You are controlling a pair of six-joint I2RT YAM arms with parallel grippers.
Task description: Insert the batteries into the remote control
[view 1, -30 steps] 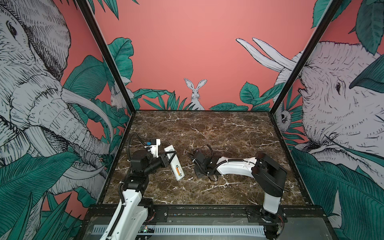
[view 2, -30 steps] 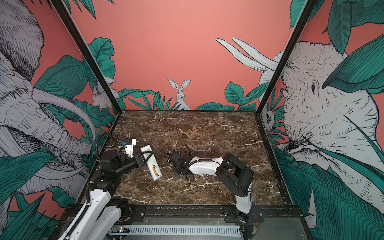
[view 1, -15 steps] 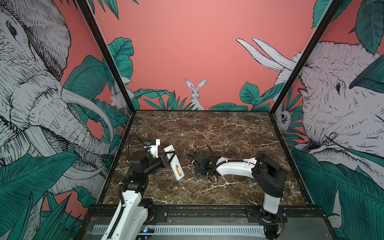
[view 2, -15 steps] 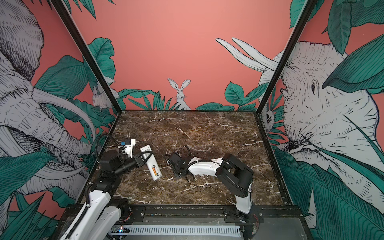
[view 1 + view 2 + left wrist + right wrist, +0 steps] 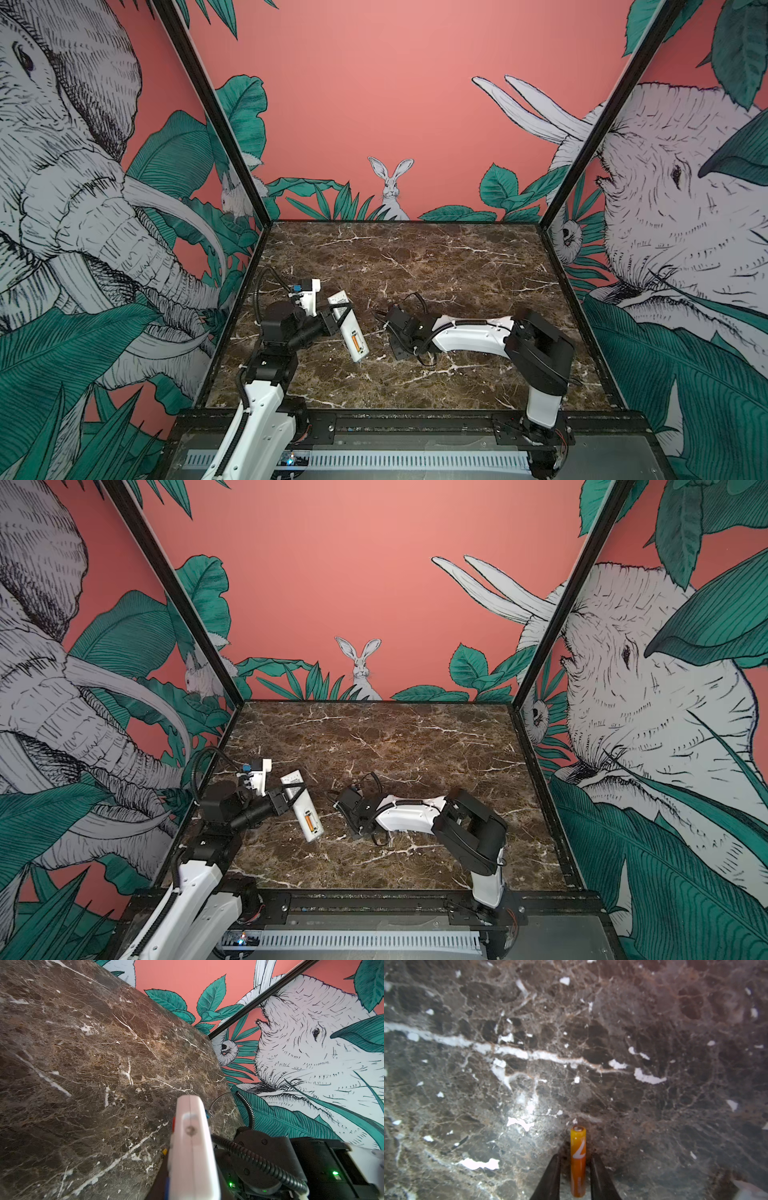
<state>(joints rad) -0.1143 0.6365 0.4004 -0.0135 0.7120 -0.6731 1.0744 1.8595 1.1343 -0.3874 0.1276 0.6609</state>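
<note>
Enclosure with mural walls [image 5: 374,104] and a brown marble table [image 5: 415,257].

**Findings**
- The left gripper [image 5: 341,312] is clamped across the remote [image 5: 348,328] and holds it tilted, bay side up. Whether the remote's lower end touches the table cannot be told.
- A seated battery [image 5: 355,342] shows orange in the bay in both top views.
- The loose battery [image 5: 578,1163] is well apart from the remote, low at the marble, between the fingers [image 5: 550,1178] of the right gripper [image 5: 575,1156].
- The right gripper's jaws stand slightly apart. A dark gap shows on each side of the battery, so it is straddled, not pinched.

**Assessment**
The step in hand appears to be securing the second battery.

**Recommendations**
- Centre the gripper first so both fingers meet the battery together. A one-sided touch is likely to roll it.
- Close near mid-length and leave the far tip proud for entry into the bay.
- Lift straight up before travelling towards the remote.
- Confirm which end leads. The free slot is too small to read here, so polarity is unverified.
- Keep the left hold steady, since the slot leaves little room for error.
</note>
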